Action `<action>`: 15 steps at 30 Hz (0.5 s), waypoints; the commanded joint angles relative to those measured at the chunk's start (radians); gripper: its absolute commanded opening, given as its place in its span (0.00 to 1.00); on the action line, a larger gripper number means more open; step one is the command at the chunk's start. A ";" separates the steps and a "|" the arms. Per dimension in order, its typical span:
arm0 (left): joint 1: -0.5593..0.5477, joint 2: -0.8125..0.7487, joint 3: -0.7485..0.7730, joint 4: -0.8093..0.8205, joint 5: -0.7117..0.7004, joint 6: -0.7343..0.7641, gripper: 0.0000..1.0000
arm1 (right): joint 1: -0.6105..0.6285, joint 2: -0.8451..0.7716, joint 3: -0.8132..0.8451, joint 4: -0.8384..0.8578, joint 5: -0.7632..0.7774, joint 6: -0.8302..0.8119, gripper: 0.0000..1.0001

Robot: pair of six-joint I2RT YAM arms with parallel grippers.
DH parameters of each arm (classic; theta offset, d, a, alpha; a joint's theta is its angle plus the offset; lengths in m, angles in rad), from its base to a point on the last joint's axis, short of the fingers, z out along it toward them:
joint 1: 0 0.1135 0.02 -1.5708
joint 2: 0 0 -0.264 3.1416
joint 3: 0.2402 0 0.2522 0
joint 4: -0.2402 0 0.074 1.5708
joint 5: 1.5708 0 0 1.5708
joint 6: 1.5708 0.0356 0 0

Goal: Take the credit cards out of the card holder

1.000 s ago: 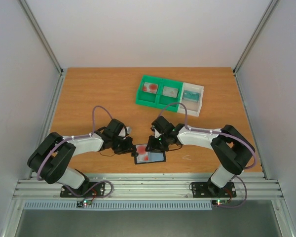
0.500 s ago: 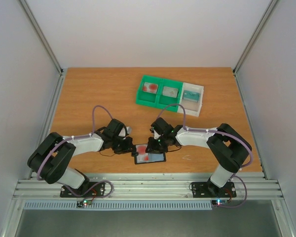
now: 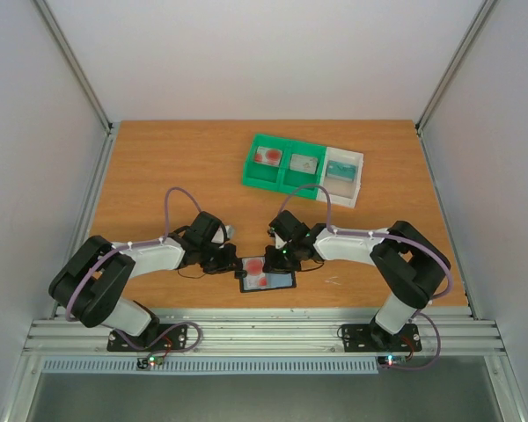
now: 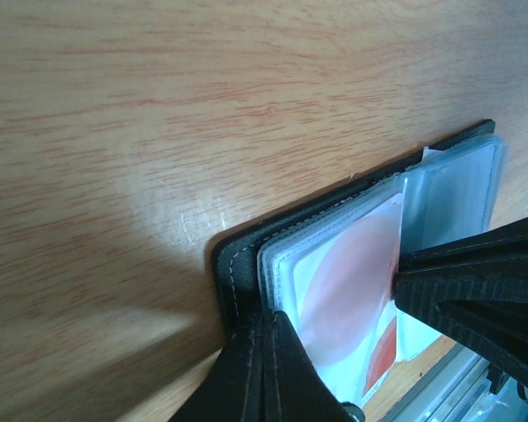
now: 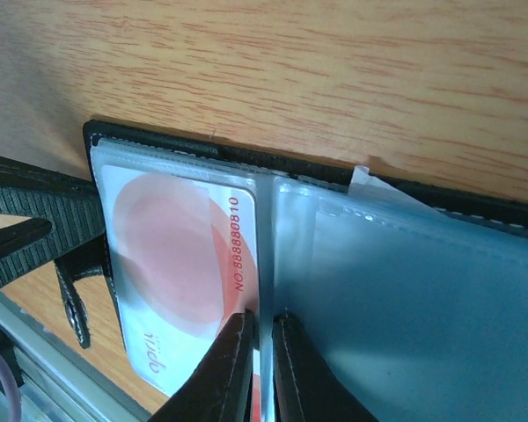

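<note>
The black card holder (image 3: 282, 281) lies open near the table's front edge. Its left half holds a whitish credit card with red marks (image 3: 257, 272) in a clear sleeve. In the right wrist view, my right gripper (image 5: 260, 327) is shut on the inner edge of this card (image 5: 172, 255), beside the grey-blue pockets (image 5: 405, 299). In the left wrist view, my left gripper (image 4: 264, 330) is shut on the card holder's black outer edge (image 4: 233, 272), pressing it to the table. The card (image 4: 348, 281) shows under its sleeve there. In the top view, the left gripper (image 3: 232, 262) and right gripper (image 3: 269, 261) face each other.
A green compartment tray (image 3: 282, 180) stands at the back, with a red-marked card (image 3: 268, 156) and a greyish card (image 3: 304, 163) in it. A white tray (image 3: 355, 180) adjoins it on the right with a teal card (image 3: 340, 169). The table's front edge is close to the wallet.
My right gripper has shifted slightly left over the card holder. The left arm and the card holder have not moved.
</note>
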 commanded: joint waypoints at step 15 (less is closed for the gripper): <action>0.001 0.018 -0.003 0.014 -0.016 0.024 0.00 | 0.008 0.014 -0.002 -0.009 -0.014 -0.011 0.17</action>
